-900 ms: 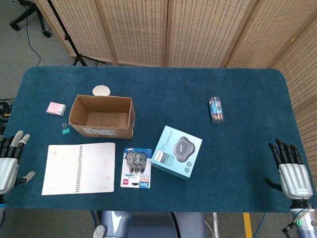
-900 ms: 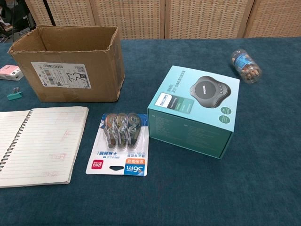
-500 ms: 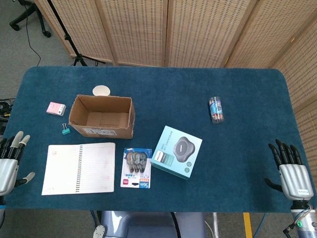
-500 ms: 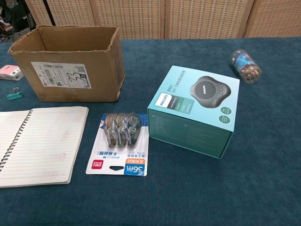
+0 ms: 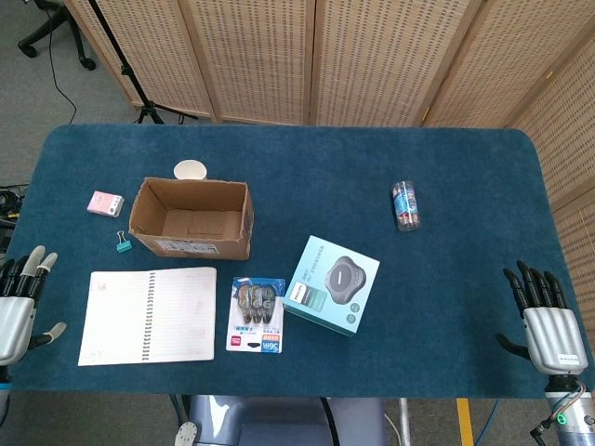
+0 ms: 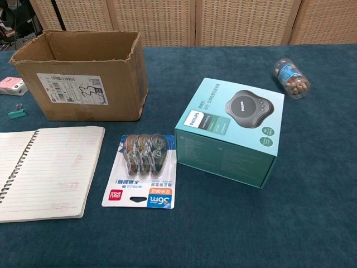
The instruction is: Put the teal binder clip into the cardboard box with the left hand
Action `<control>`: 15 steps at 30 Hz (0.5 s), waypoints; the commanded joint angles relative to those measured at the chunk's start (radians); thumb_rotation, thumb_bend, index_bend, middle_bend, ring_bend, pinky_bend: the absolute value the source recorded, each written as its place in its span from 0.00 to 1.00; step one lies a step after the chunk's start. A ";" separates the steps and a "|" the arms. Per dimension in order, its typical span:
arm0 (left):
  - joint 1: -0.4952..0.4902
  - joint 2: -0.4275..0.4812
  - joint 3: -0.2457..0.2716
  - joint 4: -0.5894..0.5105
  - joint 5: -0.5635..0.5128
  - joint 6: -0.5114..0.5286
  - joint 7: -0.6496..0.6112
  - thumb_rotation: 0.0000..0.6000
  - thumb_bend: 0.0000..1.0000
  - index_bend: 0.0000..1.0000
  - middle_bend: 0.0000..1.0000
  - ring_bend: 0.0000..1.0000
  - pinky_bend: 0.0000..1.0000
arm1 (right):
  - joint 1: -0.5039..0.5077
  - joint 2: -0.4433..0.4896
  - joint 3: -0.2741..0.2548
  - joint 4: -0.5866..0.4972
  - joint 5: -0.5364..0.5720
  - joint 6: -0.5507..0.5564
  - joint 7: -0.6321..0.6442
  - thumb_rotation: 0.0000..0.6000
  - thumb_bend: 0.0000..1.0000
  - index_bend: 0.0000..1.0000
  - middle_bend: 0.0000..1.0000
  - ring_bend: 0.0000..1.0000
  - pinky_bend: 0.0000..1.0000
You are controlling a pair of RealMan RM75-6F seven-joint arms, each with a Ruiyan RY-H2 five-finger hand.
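Note:
The small teal binder clip (image 5: 123,243) lies on the blue table just left of the cardboard box (image 5: 191,218); the chest view shows the clip (image 6: 17,112) at the far left beside the box (image 6: 83,75). The box stands open-topped and looks empty. My left hand (image 5: 19,305) hovers at the table's near-left edge, fingers spread, holding nothing, well short of the clip. My right hand (image 5: 546,321) hovers open at the near-right edge. Neither hand shows in the chest view.
An open spiral notebook (image 5: 149,314) lies in front of the box, a correction-tape pack (image 5: 257,314) and a teal speaker box (image 5: 332,283) to its right. A pink eraser (image 5: 104,203) and a white cup (image 5: 190,170) sit near the box. A small bottle (image 5: 405,204) lies far right.
Nothing has moved.

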 commanded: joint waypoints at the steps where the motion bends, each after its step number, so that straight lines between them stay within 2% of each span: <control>1: 0.000 -0.003 0.000 0.000 -0.002 0.000 0.009 1.00 0.10 0.00 0.00 0.00 0.00 | -0.001 0.001 0.000 0.002 -0.002 0.002 0.007 1.00 0.16 0.02 0.00 0.00 0.00; 15: -0.001 -0.001 -0.003 -0.004 -0.011 -0.007 0.007 1.00 0.10 0.00 0.00 0.00 0.00 | -0.001 -0.001 -0.003 0.003 -0.009 0.003 0.004 1.00 0.16 0.02 0.00 0.00 0.00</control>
